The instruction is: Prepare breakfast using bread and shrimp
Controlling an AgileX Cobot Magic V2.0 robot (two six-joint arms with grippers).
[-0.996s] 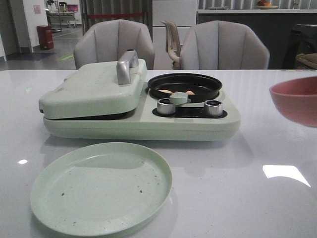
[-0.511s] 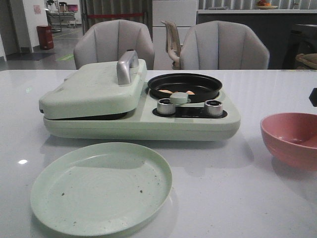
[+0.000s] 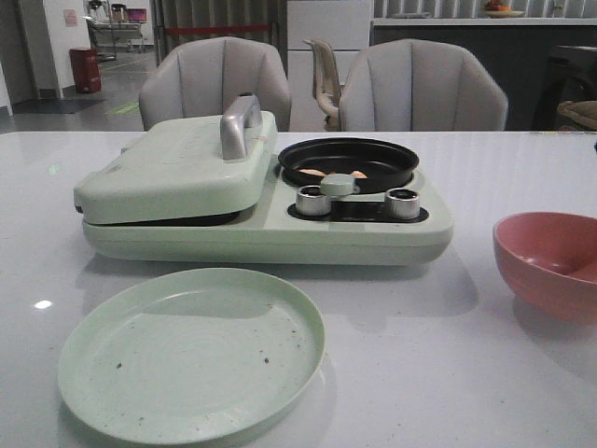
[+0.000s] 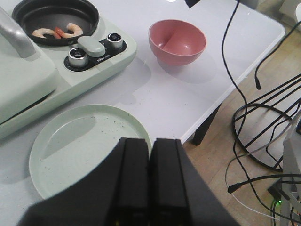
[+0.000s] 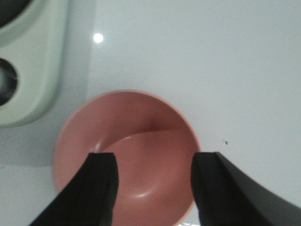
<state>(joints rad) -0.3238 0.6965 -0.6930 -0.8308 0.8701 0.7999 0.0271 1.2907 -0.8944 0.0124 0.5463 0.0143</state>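
1. The shrimp (image 3: 334,174) lie in the round black pan (image 3: 348,162) on the right side of the pale green cooker (image 3: 266,229); in the left wrist view they show as a few curled pink and white pieces (image 4: 55,32).
2. The lid (image 3: 177,168) on the left side of the cooker is down, with its grey handle (image 3: 239,124) on top. No bread can be seen.
3. A green plate (image 3: 191,353) stands on the white table (image 3: 448,373) in front of the cooker.
4. A pink bowl (image 3: 548,263) stands on the table, to the right of the cooker.
5. The left gripper (image 4: 150,186) hangs above the near edge of the plate, its two fingers pressed together and holding nothing.
6. The right gripper (image 5: 153,186) is above the pink bowl (image 5: 126,155), its fingers spread wide apart, with nothing between them.
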